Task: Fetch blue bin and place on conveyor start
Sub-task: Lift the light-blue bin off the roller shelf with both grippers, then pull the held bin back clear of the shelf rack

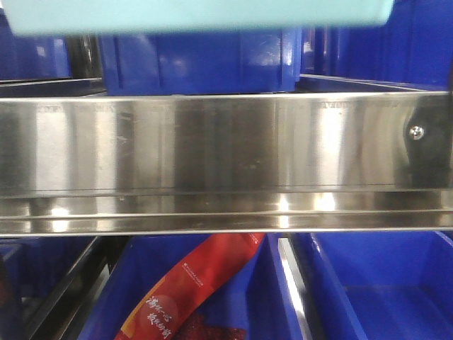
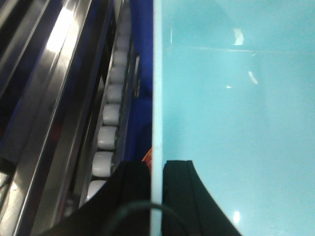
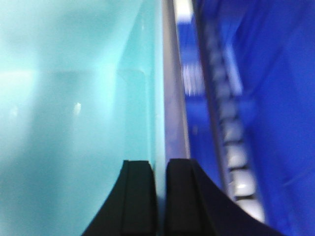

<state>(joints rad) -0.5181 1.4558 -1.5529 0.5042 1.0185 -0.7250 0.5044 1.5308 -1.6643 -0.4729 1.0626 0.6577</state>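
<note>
The blue bin is a pale cyan tub. Its underside (image 1: pixel 198 14) shows along the top edge of the front view, above the steel shelf rail. My left gripper (image 2: pixel 156 169) is shut on the bin's left wall, with the rim between its black jaws; the bin's inside (image 2: pixel 236 123) fills the right of that view. My right gripper (image 3: pixel 161 169) is shut on the bin's right wall, with the bin's inside (image 3: pixel 69 113) at the left. The conveyor start is out of view.
A shiny steel shelf rail (image 1: pixel 212 156) crosses the front view. Dark royal-blue bins (image 1: pixel 198 64) stand behind it and below it (image 1: pixel 382 290); one holds a red snack packet (image 1: pixel 191 290). White rollers (image 2: pixel 110 118) run along the shelf track beside the bin, and also (image 3: pixel 236 152) at the right.
</note>
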